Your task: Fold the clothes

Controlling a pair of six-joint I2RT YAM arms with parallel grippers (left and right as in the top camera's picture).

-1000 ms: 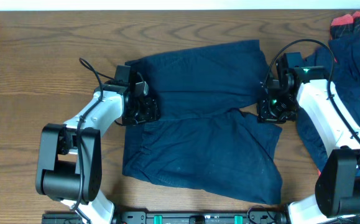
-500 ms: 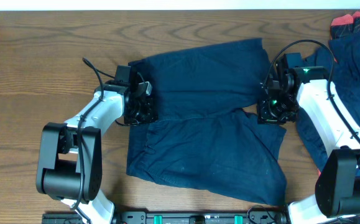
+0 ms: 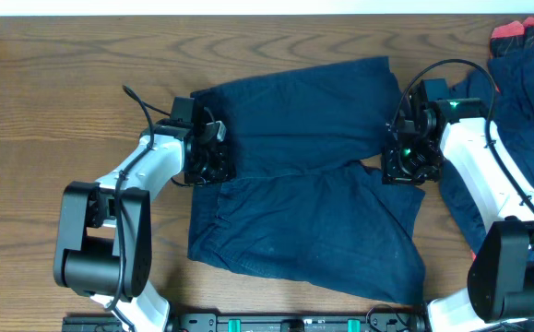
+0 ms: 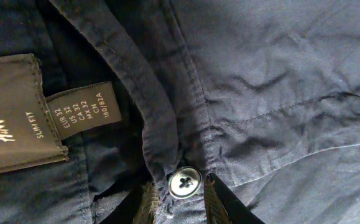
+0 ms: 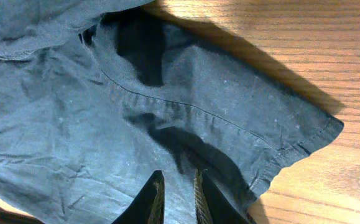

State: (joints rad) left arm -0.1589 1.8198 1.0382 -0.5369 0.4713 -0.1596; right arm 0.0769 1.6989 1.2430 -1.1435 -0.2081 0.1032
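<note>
Two grippers sit at opposite ends of the navy shorts (image 3: 303, 194), which lie spread on the wooden table (image 3: 64, 92) between the arms. The left gripper (image 3: 215, 160) is at the waistband end, its fingers (image 4: 143, 205) narrowed onto the band right beside a pale button (image 4: 184, 182) — the H&M label (image 4: 18, 118) shows up and to the left of it. The right gripper (image 3: 401, 166) is at the leg end, fingers (image 5: 155, 198) nearly together, held above the cloth. More navy clothing (image 3: 525, 92) lies at the table's right edge
</note>
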